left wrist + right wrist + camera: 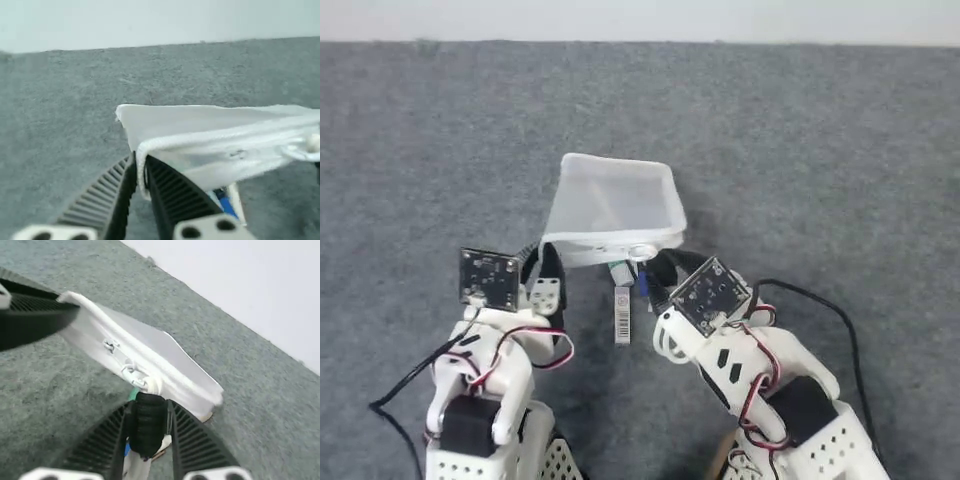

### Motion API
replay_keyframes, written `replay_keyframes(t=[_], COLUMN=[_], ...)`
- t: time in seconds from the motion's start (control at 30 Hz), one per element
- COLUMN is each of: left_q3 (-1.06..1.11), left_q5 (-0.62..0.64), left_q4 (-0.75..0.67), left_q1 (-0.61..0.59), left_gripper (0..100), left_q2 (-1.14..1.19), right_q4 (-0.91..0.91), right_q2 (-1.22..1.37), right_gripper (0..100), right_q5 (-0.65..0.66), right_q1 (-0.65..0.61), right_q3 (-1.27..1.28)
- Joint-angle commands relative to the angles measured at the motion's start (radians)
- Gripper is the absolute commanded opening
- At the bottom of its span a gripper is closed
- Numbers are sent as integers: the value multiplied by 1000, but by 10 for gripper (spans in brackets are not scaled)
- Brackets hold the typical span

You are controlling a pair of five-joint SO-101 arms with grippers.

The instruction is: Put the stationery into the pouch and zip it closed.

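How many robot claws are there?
2. The left claw pinches a corner of the white pouch; the right claw, by the zipper pull, grips a black ribbed piece.

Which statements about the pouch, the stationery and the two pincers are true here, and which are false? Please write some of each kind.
1. The left pincer clamps a corner of the pouch. True.
2. The pouch is black. False: it is white.
3. A white barcoded item lies on the grey mat, outside the pouch. True.
4. The right pincer is wide open and empty. False: it is shut on a black ribbed piece next to the zipper ring.
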Motion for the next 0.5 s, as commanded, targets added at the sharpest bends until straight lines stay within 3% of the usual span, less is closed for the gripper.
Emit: replay_keyframes(t=[0.0,0.3,0.47], left_q3=[-68,-70,-70], left_q5=[-3,-3,-3], left_q4=[3,5,5], left_q1=[-80,-91,-91], left_gripper=[9,9,9], left_q2=[-12,-12,-14], right_q4=[-19,-62,-62], right_q2=[-28,-28,-28], right_gripper=[6,6,6], right_q5=[0,-74,-75], right_q1=[30,171,177], right_q3=[-18,-18,-18])
